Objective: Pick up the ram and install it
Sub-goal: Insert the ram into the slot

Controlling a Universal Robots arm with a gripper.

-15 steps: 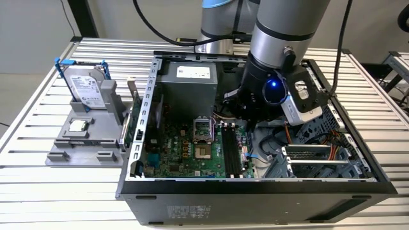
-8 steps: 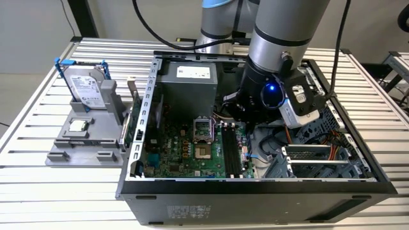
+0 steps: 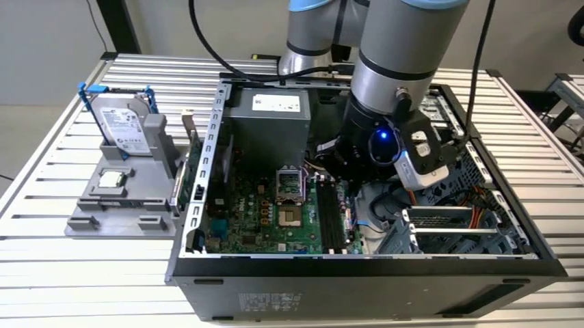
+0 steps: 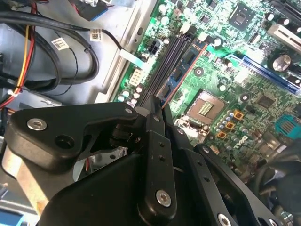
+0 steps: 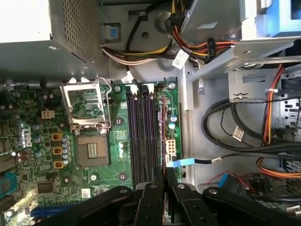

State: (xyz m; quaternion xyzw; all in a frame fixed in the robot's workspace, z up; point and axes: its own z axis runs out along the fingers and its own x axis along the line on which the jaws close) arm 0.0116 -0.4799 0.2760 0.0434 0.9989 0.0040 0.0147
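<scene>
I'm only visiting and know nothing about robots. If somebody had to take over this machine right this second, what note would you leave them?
Gripper: shut on the ram, which is seen edge-on in the first wrist view.
Where: the arm reaches down into the open computer case. The ram runs parallel to the black memory slots on the motherboard, on their side away from the processor socket.
Done: ram picked up and lined up at the slots.
Left: it cannot be seen whether the ram is pressed home, and the gripper has not let go.
</scene>
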